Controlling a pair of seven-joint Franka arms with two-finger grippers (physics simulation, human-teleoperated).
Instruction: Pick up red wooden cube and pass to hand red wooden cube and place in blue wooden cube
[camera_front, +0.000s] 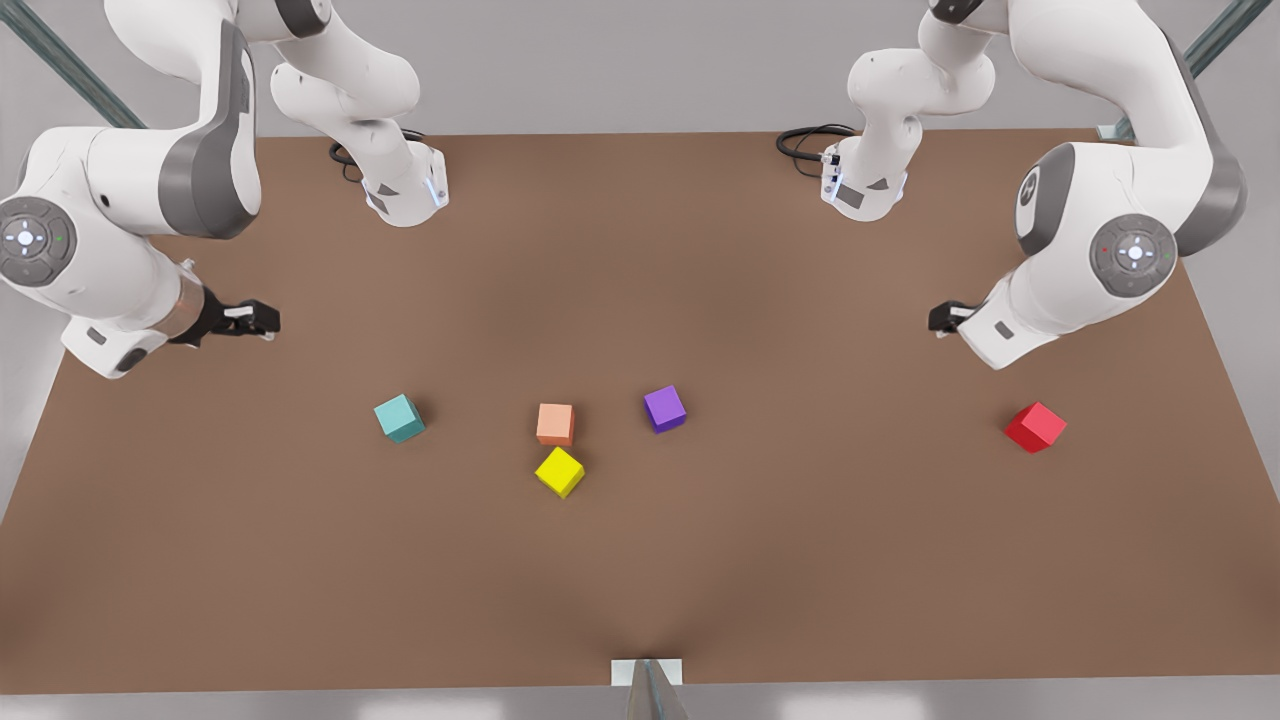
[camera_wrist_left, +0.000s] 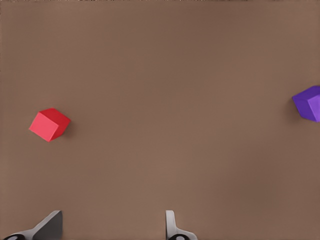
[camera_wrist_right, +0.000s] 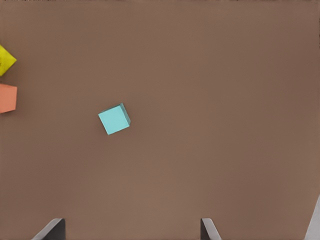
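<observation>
Plainly, nothing is gripped yet. The small bright red wooden cube lies alone on the brown table at the front view's right, near the left gripper, whose fingers stand apart and empty. The teal-blue wooden cube sits at the front view's left, below the right gripper, which waits with its fingers likewise spread.

The red cube sits turned on the table, so jaws closing across its corners could twist or squirt it away. The mid-air handover could drop it if one gripper lets go early. Near the teal cube, the pale orange cube, yellow cube and purple cube could be mistaken for it.

No writing or brand marks are legible on the cubes.
</observation>
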